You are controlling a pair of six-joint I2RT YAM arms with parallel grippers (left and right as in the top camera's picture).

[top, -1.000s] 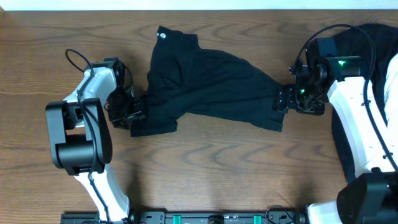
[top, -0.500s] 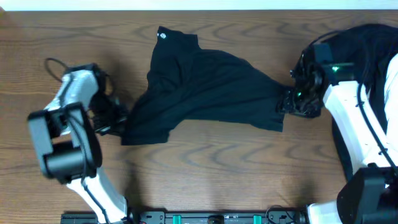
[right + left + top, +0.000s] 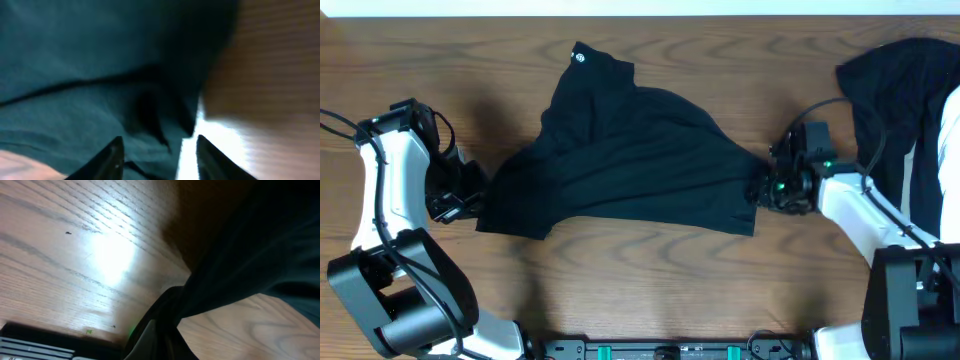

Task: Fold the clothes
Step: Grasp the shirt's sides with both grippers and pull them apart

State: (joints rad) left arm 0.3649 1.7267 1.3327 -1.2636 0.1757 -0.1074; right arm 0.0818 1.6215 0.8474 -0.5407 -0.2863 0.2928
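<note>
The clothes [image 3: 620,150] lie unfolded on the counter [image 3: 650,270]. The left gripper [image 3: 468,208] has its fingers clamped on one corner. Whether the right gripper [image 3: 763,188] fingers hold the cloth is unclear.

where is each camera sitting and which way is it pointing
Overhead: fixed above the table, looking straight down; both arms show, with the left gripper and right gripper at opposite ends of the clothes.
Left wrist: raised over the table, looking along its fingers, which are shut on a bunched black corner.
Right wrist: close above the garment's edge, looking past its two fingers, which stand apart.
Shared: both wrist views show the clothes lying on the table.
</note>
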